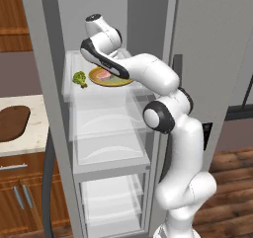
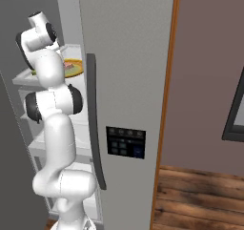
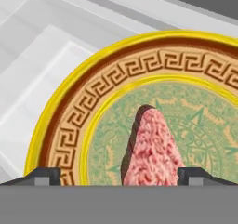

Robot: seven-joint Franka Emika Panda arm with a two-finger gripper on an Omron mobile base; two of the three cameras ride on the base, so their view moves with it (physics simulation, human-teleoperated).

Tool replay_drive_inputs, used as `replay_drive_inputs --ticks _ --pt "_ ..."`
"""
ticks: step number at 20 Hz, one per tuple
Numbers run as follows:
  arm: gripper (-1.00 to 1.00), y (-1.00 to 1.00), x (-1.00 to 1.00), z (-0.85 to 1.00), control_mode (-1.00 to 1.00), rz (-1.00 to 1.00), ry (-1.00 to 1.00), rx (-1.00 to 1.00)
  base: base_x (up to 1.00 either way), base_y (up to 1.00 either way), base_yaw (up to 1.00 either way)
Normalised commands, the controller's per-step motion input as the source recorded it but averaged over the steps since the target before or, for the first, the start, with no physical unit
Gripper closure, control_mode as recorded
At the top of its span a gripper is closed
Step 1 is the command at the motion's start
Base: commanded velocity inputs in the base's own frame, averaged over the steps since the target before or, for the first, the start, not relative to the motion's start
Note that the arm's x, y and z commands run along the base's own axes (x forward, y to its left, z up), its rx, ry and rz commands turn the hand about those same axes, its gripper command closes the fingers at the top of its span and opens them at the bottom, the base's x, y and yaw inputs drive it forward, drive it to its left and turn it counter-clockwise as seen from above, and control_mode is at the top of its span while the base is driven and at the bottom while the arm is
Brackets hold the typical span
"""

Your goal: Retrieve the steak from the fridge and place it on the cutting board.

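We saw the gripper (image 3: 119, 174) spread wide, empty, straddling the steak (image 3: 152, 151) on the yellow-rimmed plate (image 3: 69, 121).

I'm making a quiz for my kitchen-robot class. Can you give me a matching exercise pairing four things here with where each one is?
Things:
1. steak
2. broccoli
3. cutting board
4. plate

Places:
A. on the counter left of the fridge
B. on the top fridge shelf, ringed in yellow
C. lying on the plate, between the open gripper fingertips
D. on the shelf just left of the plate

Pairs: 1-C, 2-D, 3-A, 4-B
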Motion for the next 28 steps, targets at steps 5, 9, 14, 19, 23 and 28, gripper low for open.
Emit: replay_drive_inputs --ticks 5,9,14,19,23,28 --pt "-1.00 -0.03 -0.26 -0.22 -1.00 -0.08 0.11 0.00 0.00 0.00 0.00" --pt "-1.00 -0.02 -0.11 -0.26 -1.00 -0.08 0.05 0.00 0.00 0.00 0.00" --pt "-1.00 -0.08 0.00 -0.19 -1.00 -0.03 0.07 0.00 0.00 0.00 0.00" --pt "-1.00 -0.32 -0.20 -0.30 -1.00 -0.07 0.04 0.00 0.00 0.00 0.00" --pt "-1.00 -0.13 -0.27 -0.46 -1.00 -0.06 0.01 -0.01 0.00 0.00 0.00" --pt "-1.00 0.00 -0.20 -0.14 -1.00 0.00 0.00 0.00 0.00 0.00 0.00"
